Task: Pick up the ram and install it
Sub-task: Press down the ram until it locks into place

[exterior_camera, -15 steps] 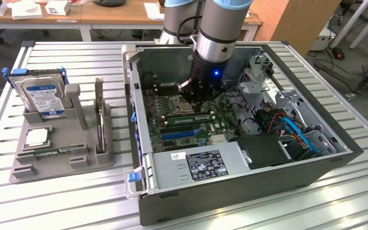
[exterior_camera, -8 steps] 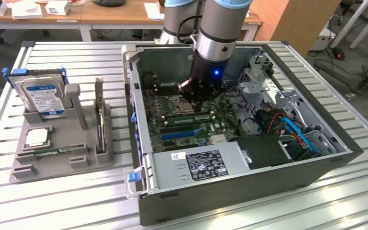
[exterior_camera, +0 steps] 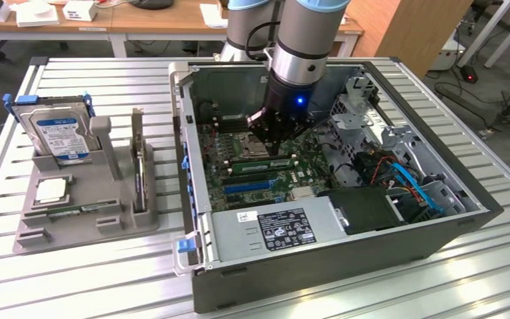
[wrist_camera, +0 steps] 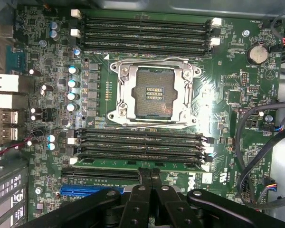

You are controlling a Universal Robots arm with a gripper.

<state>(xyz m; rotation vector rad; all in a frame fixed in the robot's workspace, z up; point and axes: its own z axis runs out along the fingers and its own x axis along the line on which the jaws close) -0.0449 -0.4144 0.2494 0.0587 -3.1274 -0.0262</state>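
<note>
Fingers (wrist_camera: 150, 176) pressed together on the ram (wrist_camera: 135, 163) seated in the motherboard (wrist_camera: 228, 71), cables (exterior_camera: 410, 183) nearby.

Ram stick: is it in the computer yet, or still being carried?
It looks done: the ram stands in a slot on the motherboard, not carried. In hand: nothing, the shut fingers sit just above it. Left: I cannot tell whether it is clicked fully in.

The scene is lit evenly and softly from above. Pale sheen is seen on the ribbed metal bench (exterior_camera: 104, 266). The open computer case (exterior_camera: 326, 266) interior is shadowed. Glare is caught by the motherboard (wrist_camera: 228, 85) beside the socket, and nearby edges are softened.
</note>
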